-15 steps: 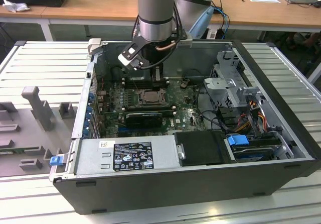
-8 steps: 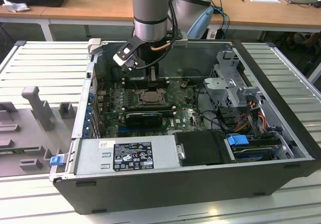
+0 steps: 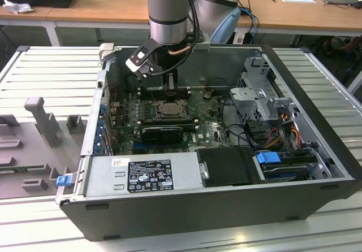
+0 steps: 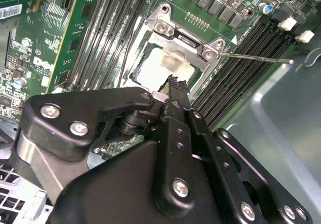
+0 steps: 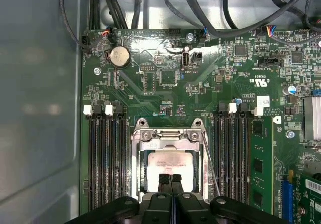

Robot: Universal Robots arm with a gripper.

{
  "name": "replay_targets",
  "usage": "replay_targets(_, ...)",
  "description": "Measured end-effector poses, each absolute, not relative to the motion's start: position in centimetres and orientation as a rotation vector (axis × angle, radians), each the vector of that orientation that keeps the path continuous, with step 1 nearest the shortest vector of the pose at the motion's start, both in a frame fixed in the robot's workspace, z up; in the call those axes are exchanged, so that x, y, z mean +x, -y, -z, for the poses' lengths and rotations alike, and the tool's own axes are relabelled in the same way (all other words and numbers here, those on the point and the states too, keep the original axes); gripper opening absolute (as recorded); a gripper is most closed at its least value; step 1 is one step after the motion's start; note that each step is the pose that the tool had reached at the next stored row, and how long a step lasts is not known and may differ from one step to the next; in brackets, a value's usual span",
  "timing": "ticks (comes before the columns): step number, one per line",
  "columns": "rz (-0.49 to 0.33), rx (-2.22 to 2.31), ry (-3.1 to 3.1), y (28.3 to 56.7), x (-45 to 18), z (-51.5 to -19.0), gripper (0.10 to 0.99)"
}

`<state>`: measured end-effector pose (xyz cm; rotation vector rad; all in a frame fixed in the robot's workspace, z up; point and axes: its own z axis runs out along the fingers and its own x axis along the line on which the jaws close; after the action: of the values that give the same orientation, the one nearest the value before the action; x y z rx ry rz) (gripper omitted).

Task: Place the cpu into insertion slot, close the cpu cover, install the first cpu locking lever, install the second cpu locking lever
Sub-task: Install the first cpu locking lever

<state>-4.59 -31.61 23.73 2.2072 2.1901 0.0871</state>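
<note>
Fingers [image 5: 164,183] squeezed together tip to tip in the first wrist view, no gap to speak of and nothing I can make out pinched between them, so the gripper [image 5: 170,178] looks closed and empty-handed. And look where it hangs: in the exterior view, just left of centre and a little above the middle of the frame, right over the insertion slot [image 3: 164,109] on the green motherboard [image 5: 165,83]. The cpu [image 5: 168,161] is seated, its pale top showing through the square cut-out, and the cpu cover [image 5: 168,139] lies flat around it. Those tips sit over the edge of the chip nearest the gripper, touching or a whisker above; I can't tell which. One thin locking lever [image 4: 256,59] juts out past the socket corner across the black memory slots [image 4: 251,43], unlatched to my eye. So this reads as the cover step: best done by pushing straight down on the metal frame, not the chip's top, with the tips kept off that loose lever wire.
</note>
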Motion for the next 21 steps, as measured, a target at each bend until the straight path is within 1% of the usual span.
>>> replay_targets(5,-0.087,2.207,-2.190,31.6,-4.6,-24.1,0.106)
replay_targets(11,-0.087,2.207,-2.190,31.6,-4.6,-25.8,0.106)
replay_targets(15,-0.087,2.207,-2.190,31.6,-4.6,-26.4,0.106)
replay_targets(21,-0.091,2.039,-2.353,31.6,-4.6,-26.3,0.106)
